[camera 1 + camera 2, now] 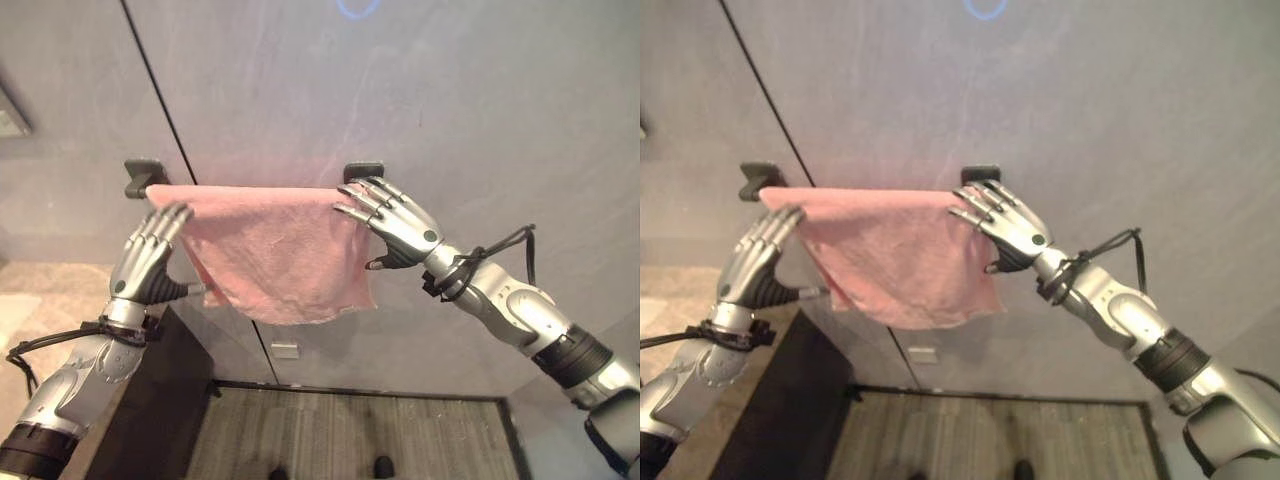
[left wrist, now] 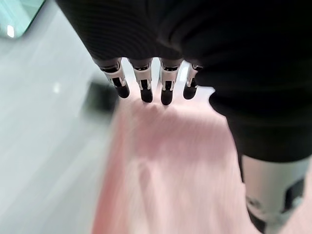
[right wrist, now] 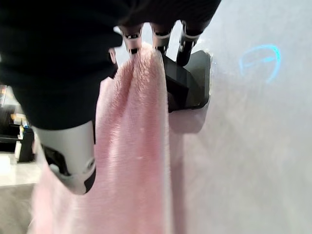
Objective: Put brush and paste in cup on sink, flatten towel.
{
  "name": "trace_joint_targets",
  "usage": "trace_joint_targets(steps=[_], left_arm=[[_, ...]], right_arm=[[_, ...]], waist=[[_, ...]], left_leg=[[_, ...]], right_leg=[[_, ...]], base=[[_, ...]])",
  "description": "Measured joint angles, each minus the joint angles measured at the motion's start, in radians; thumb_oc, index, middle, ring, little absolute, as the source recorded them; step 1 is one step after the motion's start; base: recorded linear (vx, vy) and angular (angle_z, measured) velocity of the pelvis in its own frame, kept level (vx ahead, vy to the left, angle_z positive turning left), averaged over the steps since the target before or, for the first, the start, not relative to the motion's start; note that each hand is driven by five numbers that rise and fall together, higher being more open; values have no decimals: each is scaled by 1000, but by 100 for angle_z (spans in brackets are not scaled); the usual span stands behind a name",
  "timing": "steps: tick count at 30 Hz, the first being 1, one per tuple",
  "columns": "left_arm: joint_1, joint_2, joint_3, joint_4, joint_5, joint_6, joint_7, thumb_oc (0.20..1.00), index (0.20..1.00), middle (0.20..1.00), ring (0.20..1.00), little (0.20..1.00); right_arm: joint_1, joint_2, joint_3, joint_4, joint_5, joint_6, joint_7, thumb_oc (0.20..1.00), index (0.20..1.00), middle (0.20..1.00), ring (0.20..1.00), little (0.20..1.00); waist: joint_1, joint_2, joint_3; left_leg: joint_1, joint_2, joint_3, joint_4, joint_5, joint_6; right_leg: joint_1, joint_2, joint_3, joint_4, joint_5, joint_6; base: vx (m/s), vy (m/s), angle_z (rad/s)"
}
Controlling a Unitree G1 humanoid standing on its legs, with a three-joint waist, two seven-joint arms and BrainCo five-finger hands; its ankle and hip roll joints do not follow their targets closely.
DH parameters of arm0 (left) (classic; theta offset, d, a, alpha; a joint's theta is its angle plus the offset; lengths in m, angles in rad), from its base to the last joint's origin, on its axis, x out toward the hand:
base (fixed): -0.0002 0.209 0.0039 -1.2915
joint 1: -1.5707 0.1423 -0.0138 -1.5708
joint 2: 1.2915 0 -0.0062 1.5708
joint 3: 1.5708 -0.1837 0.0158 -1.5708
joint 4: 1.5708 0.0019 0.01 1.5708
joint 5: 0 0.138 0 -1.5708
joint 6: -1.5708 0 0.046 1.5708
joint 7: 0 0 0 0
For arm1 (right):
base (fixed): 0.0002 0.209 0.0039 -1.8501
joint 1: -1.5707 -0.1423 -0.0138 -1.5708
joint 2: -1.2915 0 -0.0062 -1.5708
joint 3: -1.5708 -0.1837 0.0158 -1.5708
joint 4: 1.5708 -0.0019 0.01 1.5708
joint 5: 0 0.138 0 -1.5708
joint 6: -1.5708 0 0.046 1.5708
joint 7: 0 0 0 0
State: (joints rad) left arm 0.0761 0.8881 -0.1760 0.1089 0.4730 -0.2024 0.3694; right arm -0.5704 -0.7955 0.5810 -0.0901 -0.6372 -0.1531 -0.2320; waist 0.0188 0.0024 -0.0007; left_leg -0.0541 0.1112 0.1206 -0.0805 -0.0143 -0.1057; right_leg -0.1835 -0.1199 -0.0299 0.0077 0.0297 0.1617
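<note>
Left hand (image 1: pixel 142 262): at centre left of the frame, raised to the left end of the towel (image 1: pixel 275 250); fingers (image 2: pixel 144 83) straight and side by side, tips at the cloth's upper left edge, thumb held apart below; nothing clasped.

Left bracket (image 1: pixel 142 175): dark, on the grey wall (image 1: pixel 480 110), upper left of centre, just above the towel's left corner.

Towel: pink, hung over a rail between the two brackets at frame centre, its lower edge slanting and uneven, longest toward the right.

Right bracket (image 1: pixel 363 170): dark, just above the towel's right end.

Right hand (image 1: pixel 398 228): right of centre, fingers (image 3: pixel 132 39) extended and slightly spread over the towel's top right edge by the bracket, thumb below against the cloth; it was not pinching the cloth.
</note>
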Motion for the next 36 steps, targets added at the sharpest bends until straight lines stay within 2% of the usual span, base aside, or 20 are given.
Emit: trace_joint_targets(steps=[2,4,9,10,15,18,20,23,25,31,36], left_arm=[[59,-19,-3,29,1,14,-17,1000,1000,1000,1000,1000],[79,-46,-2,53,1,33,-25,1000,1000,1000,1000,1000],[83,-78,45,4,0,43,9,1000,1000,1000,1000,1000],[80,-111,94,-13,-2,47,35,1000,1000,1000,1000,1000],[71,-170,182,-94,-34,54,117,1000,1000,1000,1000,1000],[85,-235,230,-120,-45,54,137,1000,1000,1000,1000,1000],[88,-237,232,-128,-52,54,138,1000,1000,1000,1000,1000],[127,-260,252,-175,-81,52,174,1000,1000,1000,1000,1000],[160,-306,280,-220,-82,48,188,1000,1000,1000,1000,1000],[290,-383,270,-245,-193,23,206,1000,1000,1000,1000,1000],[306,-436,147,-54,-388,28,112,1000,1000,1000,1000,1000]], right_arm=[[31,0,-20,-51,66,-6,3,1000,1000,1000,1000,1000],[55,17,-31,-61,115,-20,2,1000,1000,1000,1000,1000],[109,69,-44,-122,198,-28,-9,1000,1000,1000,1000,1000],[144,98,-68,-155,226,-29,-13,1000,1000,1000,1000,1000],[218,123,-113,-224,252,-38,-78,1000,1000,1000,1000,1000],[273,145,-174,-258,271,-43,-115,1000,1000,1000,1000,1000],[283,147,-199,-258,270,-45,-134,1000,1000,1000,1000,1000],[372,159,-303,-267,270,-47,-201,1000,1000,1000,1000,1000],[472,180,-389,-305,271,-59,-234,1000,1000,1000,1000,1000],[761,197,-498,-320,282,-69,-288,1000,1000,1000,1000,1000],[814,209,-463,-97,380,-47,-235,1000,1000,1000,1000,1000]], waist=[[-1,-4,20],[-10,-22,26],[-20,-25,25],[-24,-18,29],[-26,-10,34],[-24,-6,46],[-27,-6,53],[-26,-5,72],[-28,-2,80],[-44,-8,90],[-61,-13,96]], left_leg=[[2,2,5,-16,3,-2],[19,-2,13,-16,33,-3],[55,0,28,-16,37,-2],[57,0,29,-16,50,4],[61,1,29,-11,53,2],[73,0,28,-11,52,3],[73,1,28,-11,50,4],[73,2,27,-12,45,4],[72,1,26,-16,40,7],[68,1,29,-15,39,9],[69,0,29,-15,38,11]], right_leg=[[27,2,-3,-61,31,-2],[53,0,-3,-101,89,-28],[80,1,-3,-101,105,-33],[81,1,-4,-101,113,-38],[86,4,-5,-93,115,-42],[100,2,-5,-94,109,-39],[100,3,-5,-94,106,-38],[99,3,-3,-102,98,-34],[98,1,-2,-102,96,-38],[91,2,1,-101,94,-40],[93,0,-1,-102,94,-39]], base=[[-7,-5,-29],[-12,-7,-11],[-11,-10,-11],[0,0,0],[0,0,0],[0,0,0],[0,0,0],[0,0,0],[0,0,0],[-2,-1,-1],[7,-1,0]])
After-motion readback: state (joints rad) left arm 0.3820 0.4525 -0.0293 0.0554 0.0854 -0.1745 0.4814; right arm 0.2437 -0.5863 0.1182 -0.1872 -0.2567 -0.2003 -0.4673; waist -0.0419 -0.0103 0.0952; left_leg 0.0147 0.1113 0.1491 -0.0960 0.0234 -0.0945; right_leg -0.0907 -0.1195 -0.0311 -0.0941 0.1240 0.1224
